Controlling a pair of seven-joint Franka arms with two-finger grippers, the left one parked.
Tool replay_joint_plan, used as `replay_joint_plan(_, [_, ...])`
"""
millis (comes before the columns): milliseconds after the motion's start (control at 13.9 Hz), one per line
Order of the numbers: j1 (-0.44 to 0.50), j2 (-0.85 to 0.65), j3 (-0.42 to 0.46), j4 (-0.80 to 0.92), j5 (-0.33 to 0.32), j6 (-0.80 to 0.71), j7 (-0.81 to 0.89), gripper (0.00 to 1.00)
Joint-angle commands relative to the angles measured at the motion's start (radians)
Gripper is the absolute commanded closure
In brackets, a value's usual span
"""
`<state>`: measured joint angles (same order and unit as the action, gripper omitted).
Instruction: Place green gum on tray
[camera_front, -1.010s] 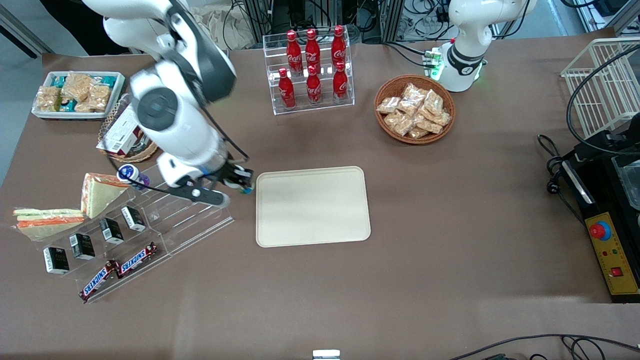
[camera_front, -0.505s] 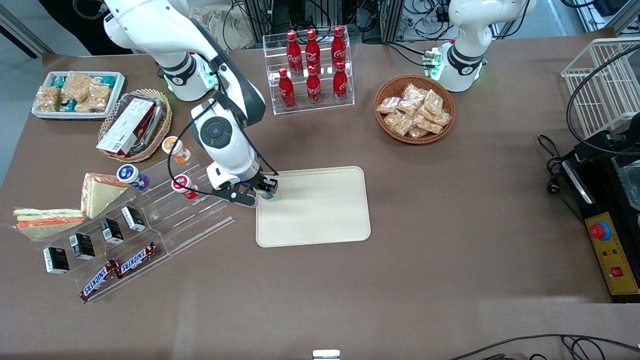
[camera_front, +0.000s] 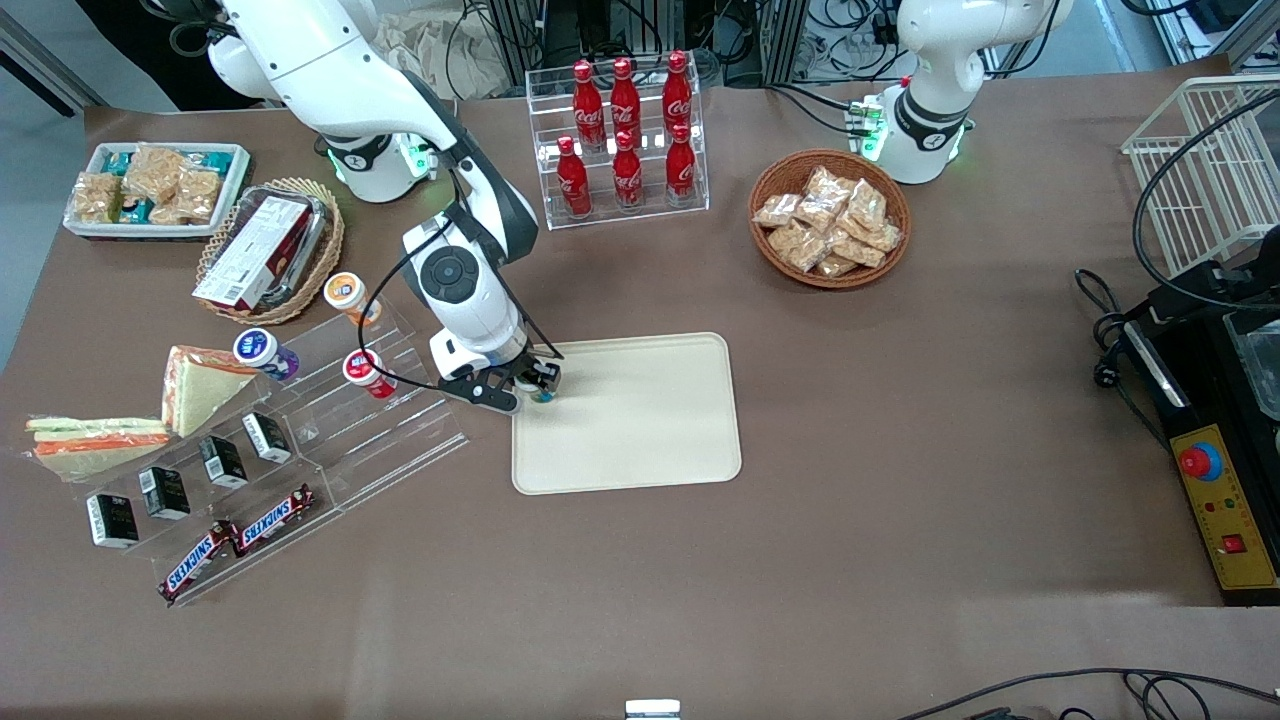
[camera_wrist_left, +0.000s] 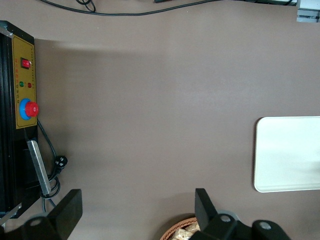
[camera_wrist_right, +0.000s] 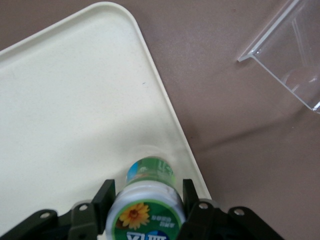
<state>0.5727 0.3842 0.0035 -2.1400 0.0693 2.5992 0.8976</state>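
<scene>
With the gripper (camera_wrist_right: 146, 212) clamped on the green gum (camera_wrist_right: 148, 202) just inside the tray (camera_wrist_right: 65, 125) rim, lower it until its base sits flat below the jaws, then let go.

1. We see our gripper (camera_front: 537, 384) clamping the green gum (camera_wrist_right: 148, 189) just inside the tray (camera_front: 640, 440) edge.
2. Clear acrylic rack (camera_front: 330, 420) stands near, toward working arm's end.
3. Rest of tray bare.
</scene>
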Motion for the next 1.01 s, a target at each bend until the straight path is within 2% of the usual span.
replay_joint_plan(0, [0.015,-0.004,-0.01,-0.008,0.009,0.022,0.024,0.0])
replay_joint_plan(289, [0.013,-0.031,-0.008,0.012,0.01,0.006,0.023,0.0])
replay_joint_plan(433, [0.009,-0.082,-0.01,0.035,0.01,-0.057,0.011,0.0])
replay_joint_plan(649, [-0.002,-0.14,-0.016,0.159,0.009,-0.264,-0.037,0.0])
replay_joint_plan(938, [-0.03,-0.189,-0.045,0.391,0.006,-0.6,-0.182,0.0])
